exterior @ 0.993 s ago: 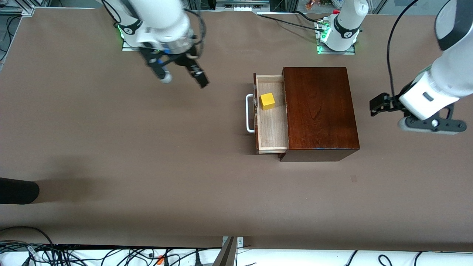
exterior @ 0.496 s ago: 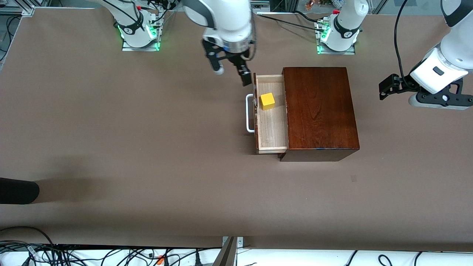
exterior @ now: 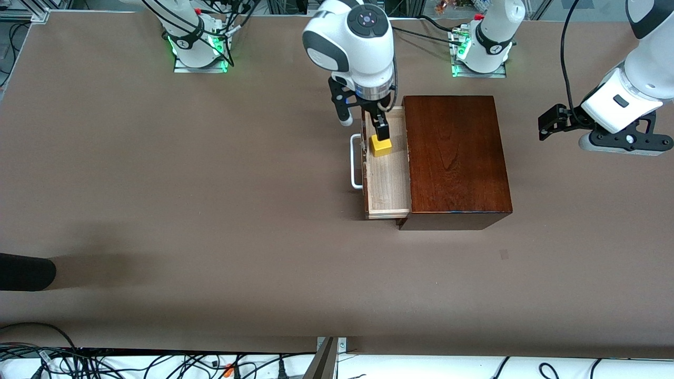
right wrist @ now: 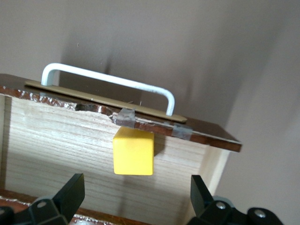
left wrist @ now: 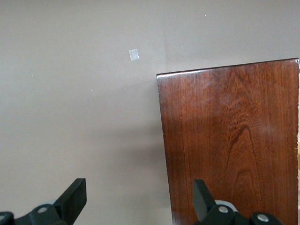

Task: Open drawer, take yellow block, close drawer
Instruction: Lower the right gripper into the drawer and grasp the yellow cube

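The drawer [exterior: 388, 179] stands pulled out of the dark mahogany box [exterior: 455, 158], its white handle [exterior: 356, 160] pointing toward the right arm's end of the table. The yellow block [exterior: 380, 146] lies in the drawer, in the part farther from the front camera. My right gripper [exterior: 364, 125] hangs open over that part of the drawer, one finger over the block's edge, the other outside the drawer front. In the right wrist view the block [right wrist: 134, 152] sits on the drawer floor [right wrist: 56, 136] ahead of the open gripper [right wrist: 136, 197]. My left gripper [exterior: 550, 123] waits open.
The left gripper [left wrist: 138, 204] hovers over bare table toward the left arm's end, beside the box [left wrist: 229, 140]. A small pale patch [exterior: 504, 254] lies on the table nearer the front camera. A dark object [exterior: 26, 271] lies at the table's edge at the right arm's end.
My right gripper has swung from over the bare table to above the open drawer and come down near the block. The left arm shifted slightly, then held still.
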`<state>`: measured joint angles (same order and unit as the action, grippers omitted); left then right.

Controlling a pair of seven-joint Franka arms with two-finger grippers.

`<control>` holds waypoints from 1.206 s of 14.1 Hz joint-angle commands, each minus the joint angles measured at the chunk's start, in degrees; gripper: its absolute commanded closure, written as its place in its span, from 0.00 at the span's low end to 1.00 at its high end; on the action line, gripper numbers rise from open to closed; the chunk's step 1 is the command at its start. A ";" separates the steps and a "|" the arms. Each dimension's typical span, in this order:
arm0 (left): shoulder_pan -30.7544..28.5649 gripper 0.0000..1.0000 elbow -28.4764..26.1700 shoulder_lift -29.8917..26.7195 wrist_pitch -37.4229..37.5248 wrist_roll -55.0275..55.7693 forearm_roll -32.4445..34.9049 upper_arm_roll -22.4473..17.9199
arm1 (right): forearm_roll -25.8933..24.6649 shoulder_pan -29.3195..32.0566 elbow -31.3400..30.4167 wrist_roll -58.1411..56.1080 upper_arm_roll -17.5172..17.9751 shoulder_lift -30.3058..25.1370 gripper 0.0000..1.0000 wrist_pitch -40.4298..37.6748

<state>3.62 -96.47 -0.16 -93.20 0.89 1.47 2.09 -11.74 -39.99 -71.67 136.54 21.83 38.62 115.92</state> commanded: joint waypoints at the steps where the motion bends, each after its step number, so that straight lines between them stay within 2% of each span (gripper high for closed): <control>1: -0.54 0.00 -0.73 -0.99 0.57 -1.41 -0.76 0.29 | -1.27 -3.15 2.67 1.89 -3.01 2.85 0.00 1.85; 4: -0.45 0.00 -0.73 -0.90 0.65 -1.41 -0.76 0.20 | -1.27 -5.35 2.59 1.89 -6.00 4.26 0.00 3.35; 15: -0.45 0.00 -0.73 -0.90 0.65 -1.33 -0.76 0.29 | -3.29 -6.06 2.50 1.89 -6.36 7.43 0.00 5.02; 16: -0.45 0.00 -0.73 -0.90 0.65 -1.33 -0.76 0.29 | -3.29 -6.06 2.50 1.89 -6.45 7.87 0.02 5.54; 17: -0.45 0.00 -0.73 -0.90 0.65 -1.24 -0.76 0.29 | -3.20 -6.06 2.50 1.98 -6.45 8.05 0.13 6.07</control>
<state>3.61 -96.48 -0.15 -93.00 0.83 1.47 2.10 -13.73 -44.92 -71.09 137.14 16.13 45.07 121.12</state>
